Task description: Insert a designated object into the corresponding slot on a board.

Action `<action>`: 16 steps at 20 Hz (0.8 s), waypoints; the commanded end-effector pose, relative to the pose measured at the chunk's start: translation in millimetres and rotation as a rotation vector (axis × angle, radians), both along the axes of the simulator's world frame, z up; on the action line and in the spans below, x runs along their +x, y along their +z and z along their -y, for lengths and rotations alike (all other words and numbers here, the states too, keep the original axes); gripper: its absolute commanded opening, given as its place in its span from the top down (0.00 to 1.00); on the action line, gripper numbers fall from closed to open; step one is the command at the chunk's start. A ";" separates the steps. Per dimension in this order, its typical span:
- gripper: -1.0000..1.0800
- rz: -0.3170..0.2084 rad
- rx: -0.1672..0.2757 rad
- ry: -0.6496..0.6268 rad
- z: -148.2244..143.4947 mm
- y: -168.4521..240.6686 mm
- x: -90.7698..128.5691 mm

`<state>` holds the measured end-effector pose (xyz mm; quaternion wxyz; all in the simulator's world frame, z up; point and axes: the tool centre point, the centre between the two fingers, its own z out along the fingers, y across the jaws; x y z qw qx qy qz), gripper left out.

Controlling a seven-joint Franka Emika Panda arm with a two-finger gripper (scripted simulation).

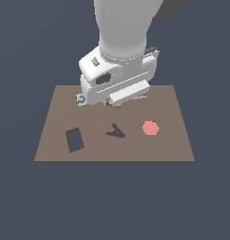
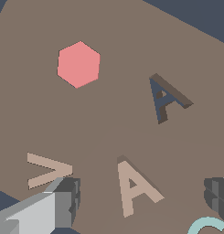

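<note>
The tan A-shaped piece lies flat on the brown board near its far edge. In the exterior view only a sliver of the piece shows under the hand. My gripper is open, low over the board, with one finger on each side of the piece and clear gaps between them. In the exterior view the gripper is mostly hidden by the hand. The dark navy A-shaped slot is empty, nearer the board's middle.
A second tan piece, V-like, lies just outside one finger; it also shows in the exterior view. A cyan spiral sits by the other finger. There is also a red hexagon and a dark rectangular cutout.
</note>
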<state>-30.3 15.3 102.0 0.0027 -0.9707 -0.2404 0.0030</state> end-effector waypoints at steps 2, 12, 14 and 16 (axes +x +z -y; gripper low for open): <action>0.04 0.002 0.000 0.119 2.5 -13.0 -7.3; 0.04 0.006 0.000 0.364 11.0 -40.1 -20.4; 0.04 0.007 -0.001 0.396 12.5 -43.6 -21.9; 0.04 0.007 -0.001 0.422 13.8 -46.6 -23.0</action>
